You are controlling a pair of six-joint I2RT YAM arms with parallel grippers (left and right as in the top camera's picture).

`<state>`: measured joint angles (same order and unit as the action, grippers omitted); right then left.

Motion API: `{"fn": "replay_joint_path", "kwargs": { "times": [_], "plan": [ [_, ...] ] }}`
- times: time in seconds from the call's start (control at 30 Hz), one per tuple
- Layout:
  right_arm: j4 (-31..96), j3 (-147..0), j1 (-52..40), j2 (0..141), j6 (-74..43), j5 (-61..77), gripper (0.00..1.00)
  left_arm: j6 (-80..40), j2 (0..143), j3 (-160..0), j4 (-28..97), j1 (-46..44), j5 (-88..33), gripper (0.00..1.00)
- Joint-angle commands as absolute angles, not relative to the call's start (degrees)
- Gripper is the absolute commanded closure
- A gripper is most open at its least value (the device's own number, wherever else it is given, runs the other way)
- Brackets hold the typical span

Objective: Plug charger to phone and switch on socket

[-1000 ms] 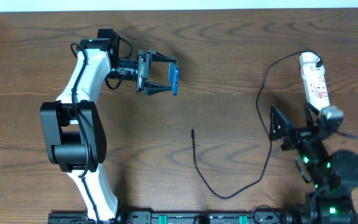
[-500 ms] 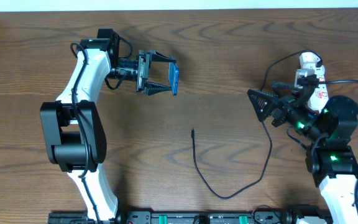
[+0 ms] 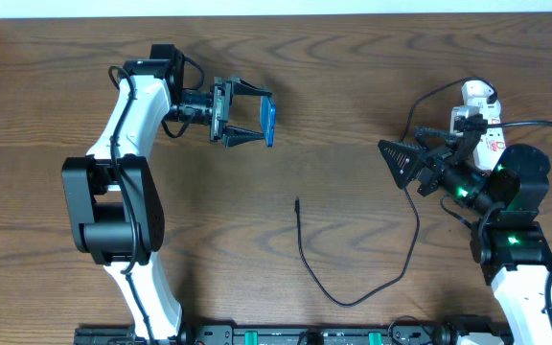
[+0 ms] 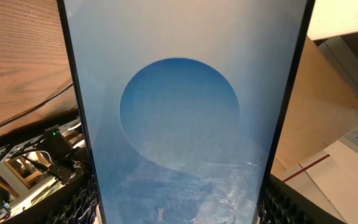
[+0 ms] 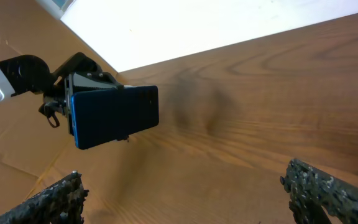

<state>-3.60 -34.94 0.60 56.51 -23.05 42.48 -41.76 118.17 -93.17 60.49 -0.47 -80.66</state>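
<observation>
Left wrist view: nearest the lens is the phone (image 4: 179, 112). It fills the frame, with a pale blue screen and a darker blue circle. The left claw's jaws are closed on its long edges, so they stand fairly wide, and it is held clear of the wooden table (image 3: 353, 57).

In the right wrist view we see the right gripper (image 5: 188, 193) closest, jaws spread as wide as they go with nothing between them. Across the table from it is the phone (image 5: 114, 117), seen dark from this side.

Overhead, starting from the robot's side, the charger (image 3: 353, 303) loops along the table below and to the right of the phone (image 3: 269, 123). Its plug tip (image 3: 297, 203) lies loose, well apart from the phone. The left gripper (image 3: 266, 120) holds the phone edge-on. The right gripper (image 3: 399, 165) hovers well to the phone's right, above the cable's rising stretch. Farther right of the phone is the socket (image 3: 477, 96), partly hidden by the right arm. The cable seems to run to its far end.

Progress, as we judge it: the phone is picked up and presented. Left to do are grabbing the tip, plugging it into the phone and switching on the socket. We cannot tell the switch position.

Writing: we can read none. The screen shows no legible text here, and the socket's red markings are too small.
</observation>
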Motion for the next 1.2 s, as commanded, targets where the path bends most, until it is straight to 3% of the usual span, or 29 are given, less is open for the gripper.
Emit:
{"fn": "replay_joint_path", "kwargs": {
  "times": [0.0,1.17],
  "plan": [
    [-3.7,-36.3,-0.4,56.4,-23.6,43.2,0.01,-40.8,116.0,-93.0,60.8,-0.3,-82.9,0.93],
    [-3.4,-36.2,-0.4,56.4,-23.6,42.4,0.01,-40.8,116.0,-93.0,60.8,-0.3,-80.2,0.93]
  ]
}}
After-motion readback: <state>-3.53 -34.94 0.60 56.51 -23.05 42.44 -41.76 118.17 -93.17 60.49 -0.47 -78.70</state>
